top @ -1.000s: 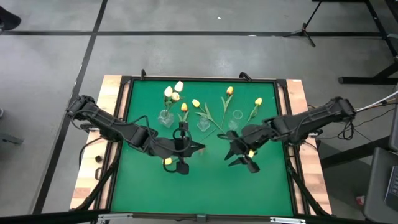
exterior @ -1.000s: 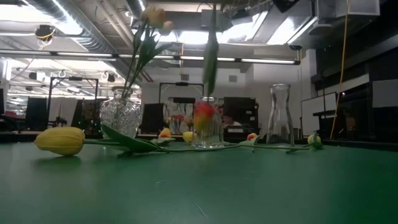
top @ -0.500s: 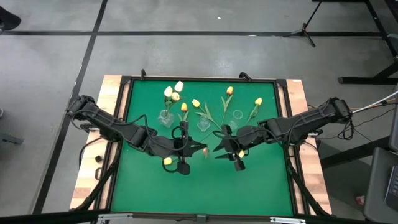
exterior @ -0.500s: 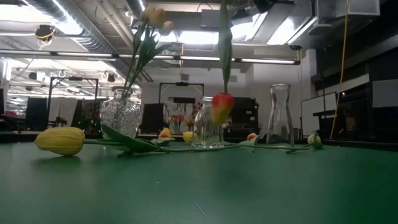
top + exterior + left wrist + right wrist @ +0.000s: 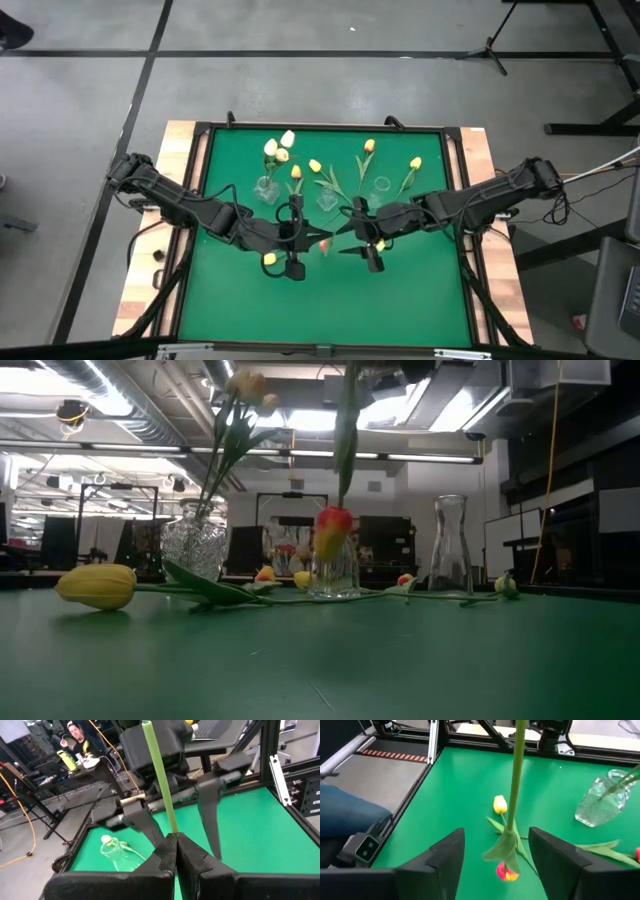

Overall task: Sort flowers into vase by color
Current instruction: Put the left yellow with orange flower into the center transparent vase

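My left gripper (image 5: 322,240) (image 5: 176,836) is shut on the thin green stem of an orange-red tulip (image 5: 333,530), which hangs head down over the mat's middle. My right gripper (image 5: 352,238) (image 5: 496,834) is open right beside it, one finger on each side of the stem (image 5: 515,795), not touching. White tulips (image 5: 280,144) stand in a crystal vase (image 5: 266,188). Several yellow tulips (image 5: 369,146) lie flat on the mat at the far side. Another yellow tulip (image 5: 268,259) (image 5: 97,585) lies nearer, under the left arm. My left gripper pinches the tulip's stem (image 5: 172,827) between its two fingers, which lie across the stem. The cut end (image 5: 147,725) sticks out past the fingers. The flower is lifted clear and hangs below the grip, its head (image 5: 333,530) well above the mat.
A small clear glass (image 5: 327,200) (image 5: 335,570) and a glass carafe (image 5: 381,185) (image 5: 450,545) stand beyond the grippers, in line with the crystal vase. The mat (image 5: 330,300) has a raised black frame. A person sits at a desk beyond the table (image 5: 75,732).
My right gripper has moved toward the table's left, up to the left gripper, and its open fingers now stand around the hanging stem. The held tulip has swayed to one side and back. The left gripper has kept its hold.
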